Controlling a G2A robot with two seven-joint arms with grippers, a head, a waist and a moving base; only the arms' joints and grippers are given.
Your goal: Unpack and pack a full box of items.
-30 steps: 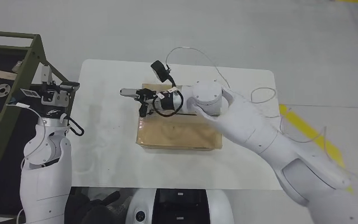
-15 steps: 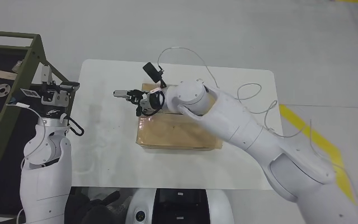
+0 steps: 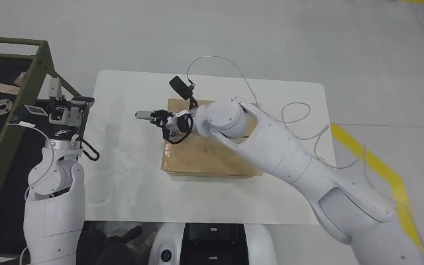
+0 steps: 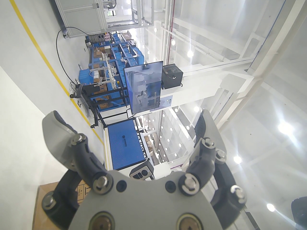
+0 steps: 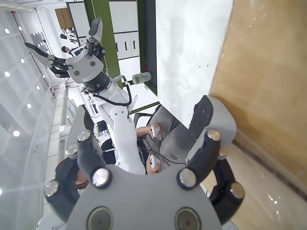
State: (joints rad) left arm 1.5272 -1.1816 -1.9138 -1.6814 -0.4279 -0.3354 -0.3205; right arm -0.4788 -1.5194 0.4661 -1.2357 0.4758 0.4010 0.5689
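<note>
Cardboard box (image 3: 202,158) on white table (image 3: 126,182), grey floor (image 3: 298,40) around.

Room to pass lies over the white table (image 3: 126,165) between my right gripper (image 3: 142,114) and raised left gripper (image 3: 66,99); the cardboard box (image 3: 209,154) blocks the middle of the table, a green rack (image 3: 36,66) the left side

both grippers (image 4: 129,130) (image 5: 144,113) spread, unladen

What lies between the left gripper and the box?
Top view: bare table, plus the open right gripper jutting past the box's edge toward the left gripper.
</note>
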